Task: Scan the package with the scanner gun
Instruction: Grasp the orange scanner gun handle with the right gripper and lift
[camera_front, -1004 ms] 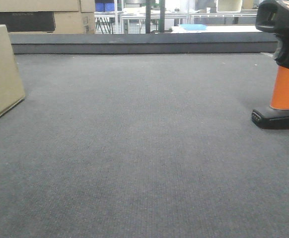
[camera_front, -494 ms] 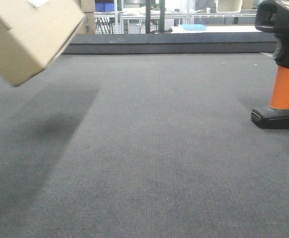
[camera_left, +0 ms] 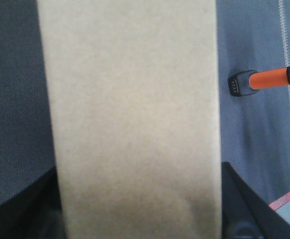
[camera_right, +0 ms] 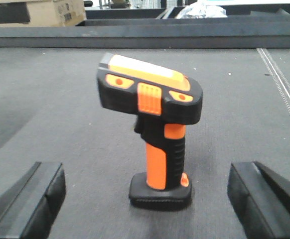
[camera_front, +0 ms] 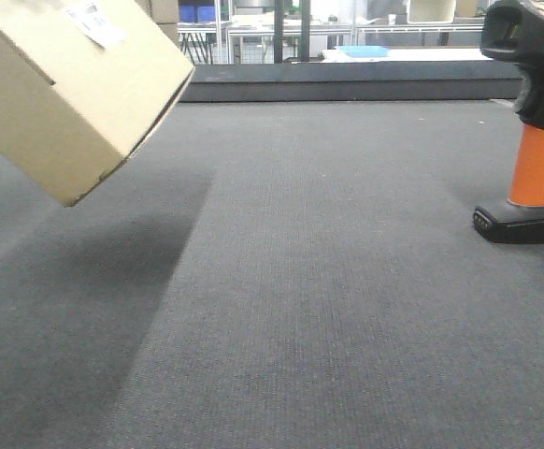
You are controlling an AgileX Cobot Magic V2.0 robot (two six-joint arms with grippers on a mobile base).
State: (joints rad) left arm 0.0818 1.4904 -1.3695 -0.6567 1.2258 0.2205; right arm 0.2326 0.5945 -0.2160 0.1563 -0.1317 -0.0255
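Scanner gun point(camera_right: 155, 144) standing upright dead ahead of right gripper point(camera_right: 146, 219), centring between its spread fingers, handle axis vertical. Left gripper point(camera_left: 140, 211) pinching cardboard box point(camera_front: 66, 84).

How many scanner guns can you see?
1. The scanner gun stands upright on the grey mat, far right in the front view, in front of the open right gripper. The raised box may hide more.

From the right wrist view you see your right gripper point(camera_right: 145, 172) only as its jaws: two matte black wedges with flat, bevelled faces and crisp edges, one in each lower corner. Your left gripper point(camera_left: 135, 204) shows the same dark, angular jaws, blurred and in shadow.
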